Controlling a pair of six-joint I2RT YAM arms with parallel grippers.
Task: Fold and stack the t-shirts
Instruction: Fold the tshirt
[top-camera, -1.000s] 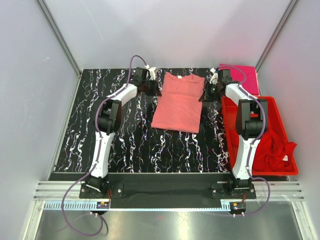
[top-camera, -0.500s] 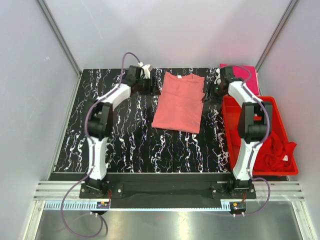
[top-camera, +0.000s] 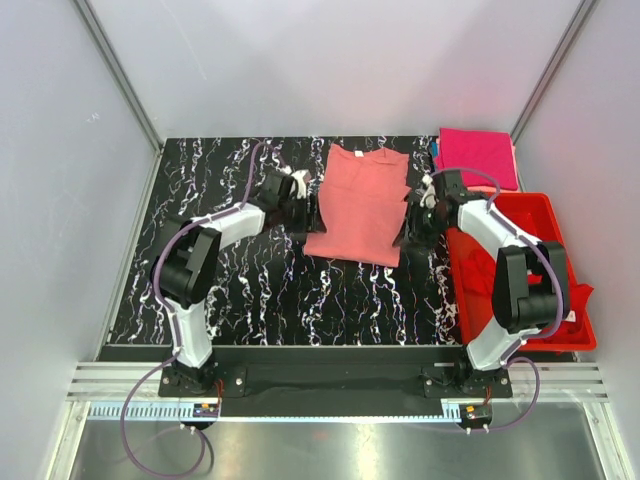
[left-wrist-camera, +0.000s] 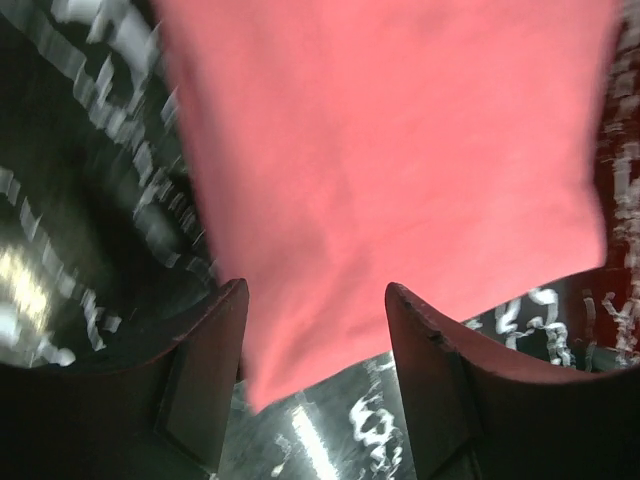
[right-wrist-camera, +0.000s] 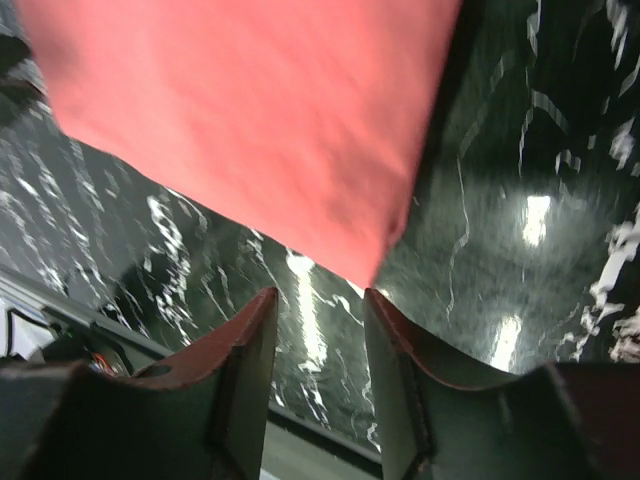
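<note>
Black marbled worktop (top-camera: 250, 290) from above: salmon tee (top-camera: 357, 205) part-folded mid-table, magenta tee (top-camera: 477, 157) looks done at the far right corner, red tee (top-camera: 560, 300) waiting in the bin (top-camera: 585, 335), then left wrist has the left tool (left-wrist-camera: 315, 300) gaping around the salmon tee's near corner, and right wrist has the right tool (right-wrist-camera: 320, 300) spread too, gripping nothing.

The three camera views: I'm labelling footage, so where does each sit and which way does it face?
Top external: above and behind the bases, looking down on the table; both arms show, left gripper and right gripper flanking the salmon t-shirt.
Left wrist: on the left arm, looking past its open fingers at the shirt's near left corner.
Right wrist: on the right arm, past its open fingers at the near right corner.
Shared: all three show the salmon t-shirt.
</note>
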